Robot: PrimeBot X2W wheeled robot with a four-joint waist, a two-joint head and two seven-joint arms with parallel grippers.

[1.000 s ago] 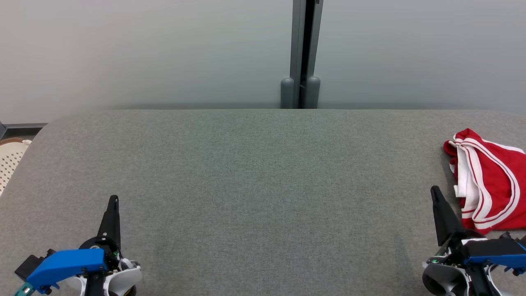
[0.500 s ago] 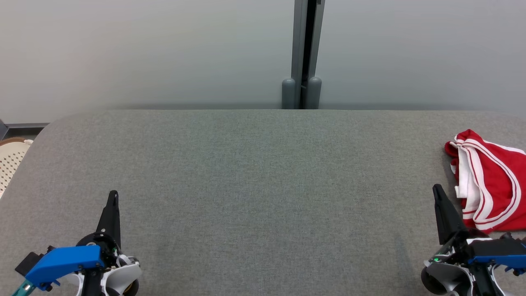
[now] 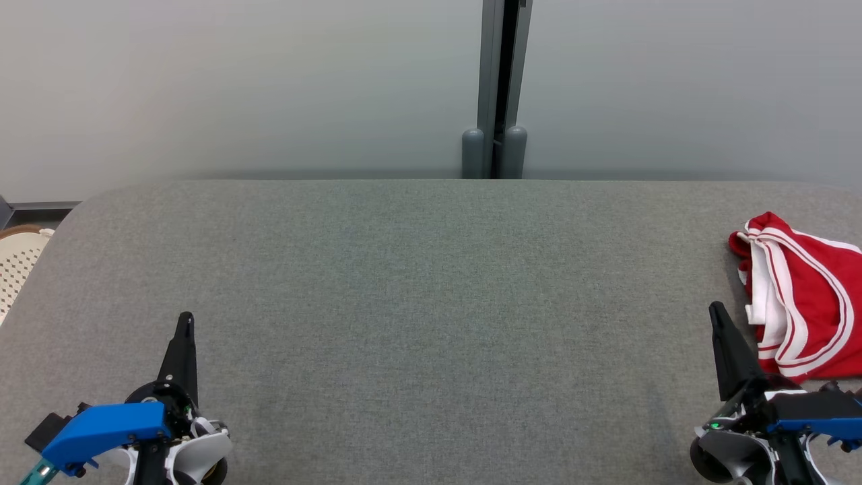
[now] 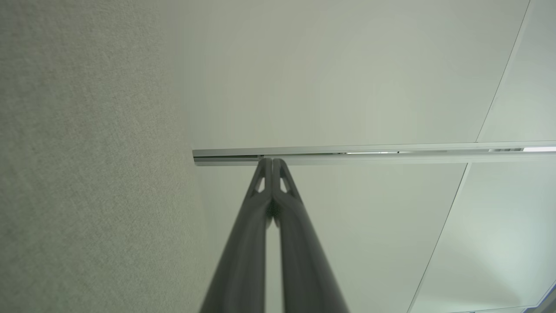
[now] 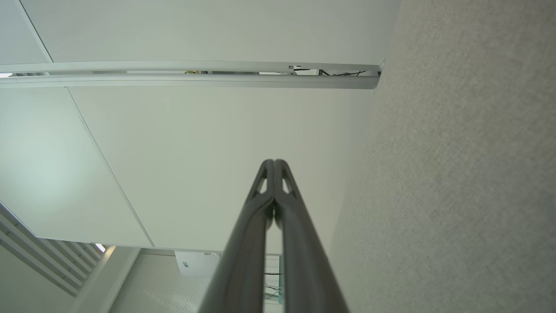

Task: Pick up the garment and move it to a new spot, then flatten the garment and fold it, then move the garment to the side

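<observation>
Right jaws, pressed together, sit just beside the red garment (image 3: 808,296).

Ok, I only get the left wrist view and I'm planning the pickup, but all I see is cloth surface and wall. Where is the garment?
Observer: The red garment, trimmed in white, lies bunched at the far right of the grey surface, and the head view's right edge cuts it off.
Operator: Which arm is closer to it?
Observer: The right tool. Its tip sits just left of the garment, with a strip of bare surface between them.
Operator: Is it ready to grab?
Observer: No. The right wrist view shows its fingers pressed together with nothing between them.
</observation>
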